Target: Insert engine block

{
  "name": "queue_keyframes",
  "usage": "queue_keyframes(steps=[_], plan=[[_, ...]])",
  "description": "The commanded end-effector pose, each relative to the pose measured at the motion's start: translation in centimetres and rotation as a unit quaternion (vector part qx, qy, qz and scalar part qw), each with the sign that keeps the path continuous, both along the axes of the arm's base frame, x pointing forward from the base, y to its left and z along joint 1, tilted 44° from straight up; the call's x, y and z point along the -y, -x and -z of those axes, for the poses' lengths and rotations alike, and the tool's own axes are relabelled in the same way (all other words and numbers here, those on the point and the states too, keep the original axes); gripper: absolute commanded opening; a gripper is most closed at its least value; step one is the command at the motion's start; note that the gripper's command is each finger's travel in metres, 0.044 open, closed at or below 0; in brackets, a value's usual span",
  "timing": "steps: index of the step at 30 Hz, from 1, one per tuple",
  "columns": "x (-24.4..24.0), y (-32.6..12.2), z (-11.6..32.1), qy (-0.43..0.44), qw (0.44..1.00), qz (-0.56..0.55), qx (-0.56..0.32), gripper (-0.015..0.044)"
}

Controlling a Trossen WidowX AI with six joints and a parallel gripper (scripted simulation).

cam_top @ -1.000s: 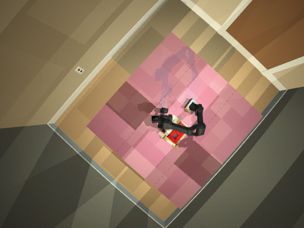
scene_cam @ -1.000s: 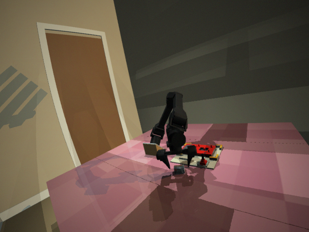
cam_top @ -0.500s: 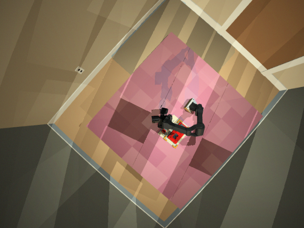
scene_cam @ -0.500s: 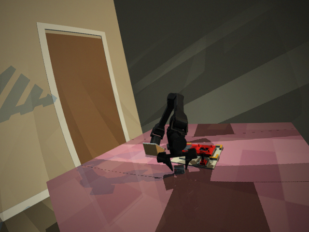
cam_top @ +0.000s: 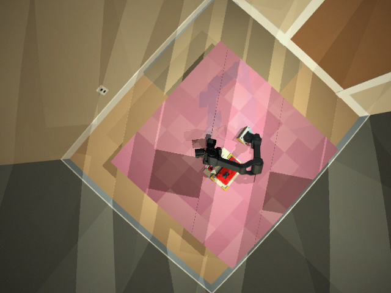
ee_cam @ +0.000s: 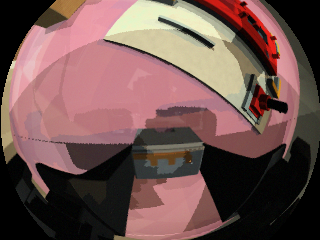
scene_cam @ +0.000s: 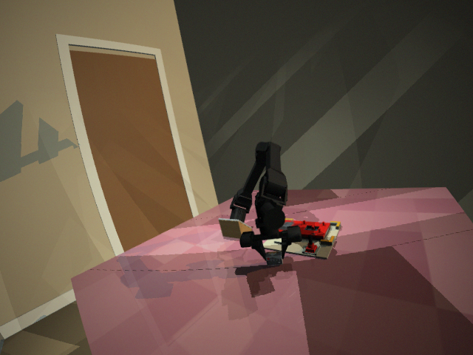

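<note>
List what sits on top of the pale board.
On the board: red car body, yellow corner pieces, a red stand and a dark strip. The arm hides part in the top view; what's under the car body is covered.

Top view: arm's gripper (cam_top: 208, 154) (scene_cam: 274, 255) (ee_cam: 164, 148) hides the engine block & both fingertips. Wrist view: red car body (ee_cam: 235, 25) cut off at top edge. Ext. view: block's (scene_cam: 274, 258) details too small to tell; sides partly hidden by 2 fingers.

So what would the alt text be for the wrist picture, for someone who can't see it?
A black two-fingered tool grips a small gray block above a pink surface; beyond lies a pale board carrying red parts.
</note>
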State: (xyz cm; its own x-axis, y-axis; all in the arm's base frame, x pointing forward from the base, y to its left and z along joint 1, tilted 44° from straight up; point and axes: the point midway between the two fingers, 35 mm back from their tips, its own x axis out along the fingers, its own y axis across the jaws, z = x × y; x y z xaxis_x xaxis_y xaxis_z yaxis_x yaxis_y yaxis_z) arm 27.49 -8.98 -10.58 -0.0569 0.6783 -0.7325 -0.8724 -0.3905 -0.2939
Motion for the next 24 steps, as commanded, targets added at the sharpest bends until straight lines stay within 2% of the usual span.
queue_keyframes(steps=[1, 24], plan=[[0.9, -0.3, -0.7, 0.003, 1.000, -0.001, 0.004, 0.0000], [5.8, -0.8, -5.9, 0.005, 1.000, 0.000, 0.003, 0.0000]])
